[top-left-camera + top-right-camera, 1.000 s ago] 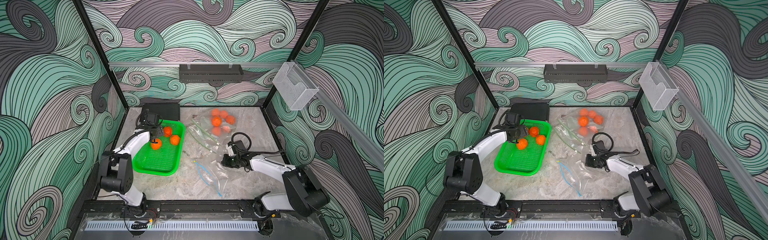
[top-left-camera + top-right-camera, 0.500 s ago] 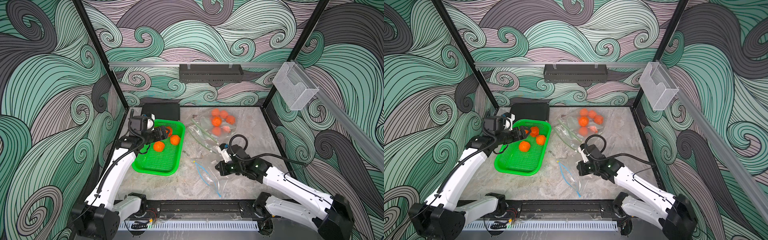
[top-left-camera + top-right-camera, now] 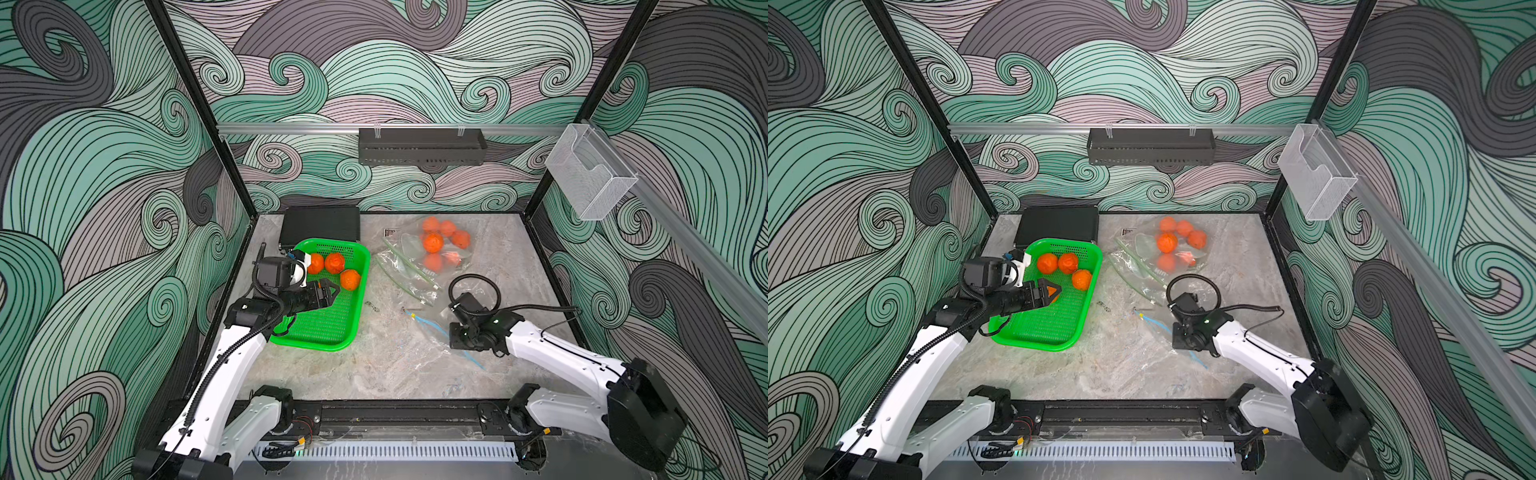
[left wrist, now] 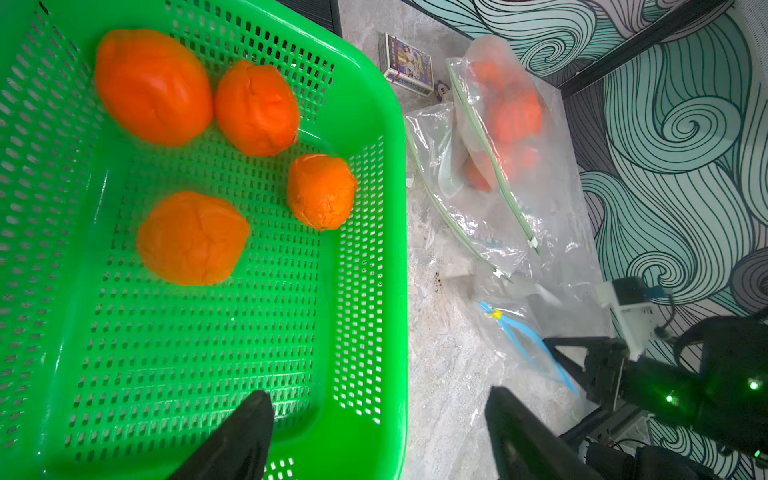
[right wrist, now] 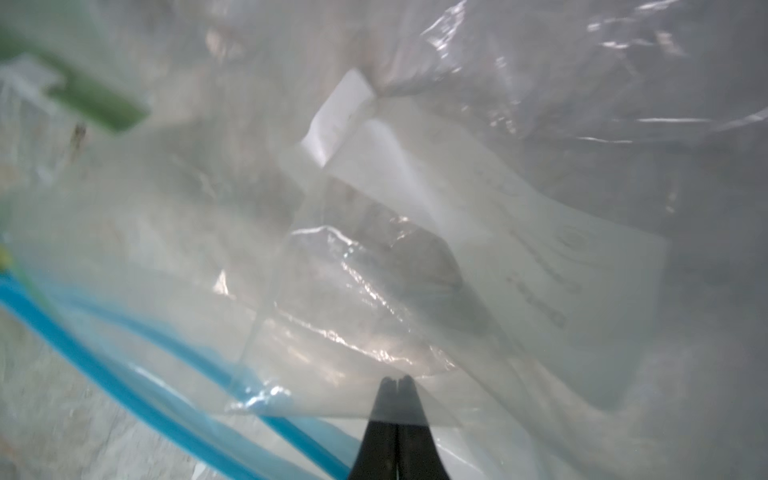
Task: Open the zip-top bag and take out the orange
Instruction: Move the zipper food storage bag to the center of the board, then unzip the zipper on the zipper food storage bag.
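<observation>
My left claw [image 3: 330, 291] hangs over the green basket [image 3: 328, 326], which sits at about 9 o'clock on the table [image 3: 395, 374]. Its jaws stand wide apart with nothing between them. In the left wrist view my two black fingertips [image 4: 249, 424] straddle the basket's near rim.

The orange [image 4: 191, 237] nearest that claw lies loose on the mesh floor, just ahead of the fingertips and apart from them. The other three oranges [image 3: 334, 262] sit toward the basket's 12 o'clock end: two side by side by the far wall, and one close to the 3 o'clock wall.

My right claw [image 5: 397, 380] is low at about 4 o'clock on the table, jaws pressed together with no gap. Its tips show through the clear film of the blue-zip bag [image 3: 430, 328], so they are up against the plastic. I cannot tell whether a fold is pinched between them. That bag lies flat and crumpled on the table, and its blue strip [image 5: 124, 374] runs beside the claw.

At about 1 o'clock a green-zip bag [image 3: 409, 245] holds a cluster of bagged oranges [image 3: 433, 242]. A second green-zip bag [image 3: 405, 270] lies crumpled between it and the basket. A black box [image 3: 320, 224] sits at 11 o'clock, just behind the basket.
</observation>
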`<state>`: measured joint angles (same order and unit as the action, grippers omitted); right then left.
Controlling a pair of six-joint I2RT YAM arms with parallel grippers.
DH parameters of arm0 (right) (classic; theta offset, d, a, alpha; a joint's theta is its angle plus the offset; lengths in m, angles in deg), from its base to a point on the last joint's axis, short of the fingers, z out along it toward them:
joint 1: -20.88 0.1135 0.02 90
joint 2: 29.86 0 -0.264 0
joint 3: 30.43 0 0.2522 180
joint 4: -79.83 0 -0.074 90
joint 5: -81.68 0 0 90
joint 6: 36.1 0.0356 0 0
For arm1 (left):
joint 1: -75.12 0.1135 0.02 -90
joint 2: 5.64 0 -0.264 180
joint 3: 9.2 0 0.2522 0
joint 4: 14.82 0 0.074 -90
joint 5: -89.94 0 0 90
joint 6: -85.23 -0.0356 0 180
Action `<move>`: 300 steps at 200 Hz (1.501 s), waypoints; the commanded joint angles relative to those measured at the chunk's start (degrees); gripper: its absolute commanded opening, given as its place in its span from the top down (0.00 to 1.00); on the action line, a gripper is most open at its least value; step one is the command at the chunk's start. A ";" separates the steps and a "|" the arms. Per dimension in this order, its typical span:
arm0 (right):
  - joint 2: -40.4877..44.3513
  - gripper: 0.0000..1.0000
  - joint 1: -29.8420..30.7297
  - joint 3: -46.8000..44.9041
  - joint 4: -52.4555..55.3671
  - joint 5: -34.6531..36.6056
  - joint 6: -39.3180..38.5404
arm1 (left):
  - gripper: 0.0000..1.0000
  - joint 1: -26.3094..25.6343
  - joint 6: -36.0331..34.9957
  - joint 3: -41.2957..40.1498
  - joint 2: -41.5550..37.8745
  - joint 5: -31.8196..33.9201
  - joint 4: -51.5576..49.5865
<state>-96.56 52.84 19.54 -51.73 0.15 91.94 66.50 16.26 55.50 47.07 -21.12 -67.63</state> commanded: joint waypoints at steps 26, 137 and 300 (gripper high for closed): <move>1.82 0.85 -11.48 6.77 0.54 4.24 -6.47 | 0.19 0.45 -1.85 -0.82 -2.14 -0.49 -1.65; -6.23 0.30 -11.93 9.31 -26.54 -23.39 6.38 | 0.19 0.46 -1.61 -2.07 -3.58 -1.40 -1.27; -18.57 0.78 -15.35 8.35 -40.02 -30.90 20.55 | 0.19 0.45 -1.97 -2.55 -3.44 -0.91 -1.64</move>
<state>-114.94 38.13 28.02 -89.06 -27.15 109.30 66.50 15.15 53.03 43.99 -21.76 -68.09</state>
